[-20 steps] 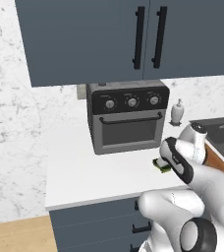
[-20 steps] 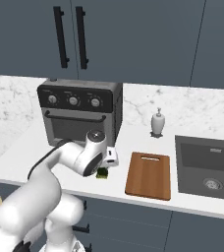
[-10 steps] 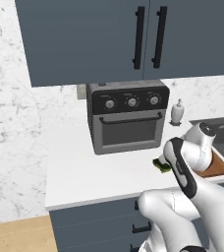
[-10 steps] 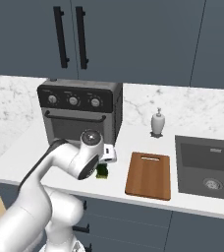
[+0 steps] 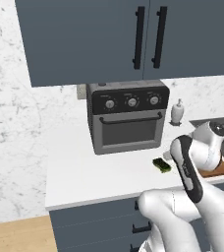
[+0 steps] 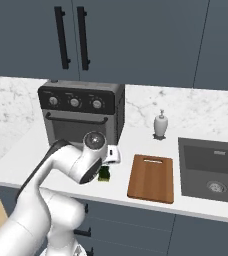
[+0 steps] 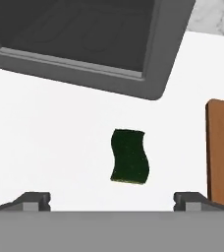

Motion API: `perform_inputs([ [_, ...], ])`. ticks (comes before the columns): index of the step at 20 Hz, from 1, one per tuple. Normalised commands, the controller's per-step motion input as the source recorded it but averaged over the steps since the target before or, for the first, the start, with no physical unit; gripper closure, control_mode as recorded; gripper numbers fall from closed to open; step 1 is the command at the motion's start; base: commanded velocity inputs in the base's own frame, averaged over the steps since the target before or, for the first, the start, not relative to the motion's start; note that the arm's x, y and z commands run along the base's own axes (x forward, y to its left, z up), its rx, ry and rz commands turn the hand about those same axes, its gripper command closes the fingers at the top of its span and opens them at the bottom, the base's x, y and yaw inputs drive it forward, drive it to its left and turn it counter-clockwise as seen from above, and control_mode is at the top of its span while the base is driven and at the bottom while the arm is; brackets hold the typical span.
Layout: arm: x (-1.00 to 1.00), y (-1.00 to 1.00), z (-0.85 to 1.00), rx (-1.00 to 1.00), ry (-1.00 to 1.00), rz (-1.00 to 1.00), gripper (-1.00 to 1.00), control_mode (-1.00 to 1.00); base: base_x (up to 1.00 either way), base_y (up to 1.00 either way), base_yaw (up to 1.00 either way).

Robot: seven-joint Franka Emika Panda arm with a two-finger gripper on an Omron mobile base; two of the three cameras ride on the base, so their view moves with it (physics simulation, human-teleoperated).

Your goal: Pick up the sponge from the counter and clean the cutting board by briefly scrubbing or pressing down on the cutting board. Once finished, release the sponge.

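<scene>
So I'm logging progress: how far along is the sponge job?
Early stage. Done: the pincer is lined up above the sponge, fingers spread wide. In hand: nothing; the sponge lies on the counter in front of the toaster oven. Left: grasp it, carry it to the cutting board, press or scrub, release.

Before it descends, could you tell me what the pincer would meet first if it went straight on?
Probably the sponge, lying on the counter between the open pincer's fingertips; exact depth is unclear.
</scene>
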Motion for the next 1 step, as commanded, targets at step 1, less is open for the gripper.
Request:
perform_inputs([
  [1, -0.24, -0.24, 0.29, 0.06, -0.03, -0.02, -1.0, -1.0, 0.0, 0.0, 0.0],
])
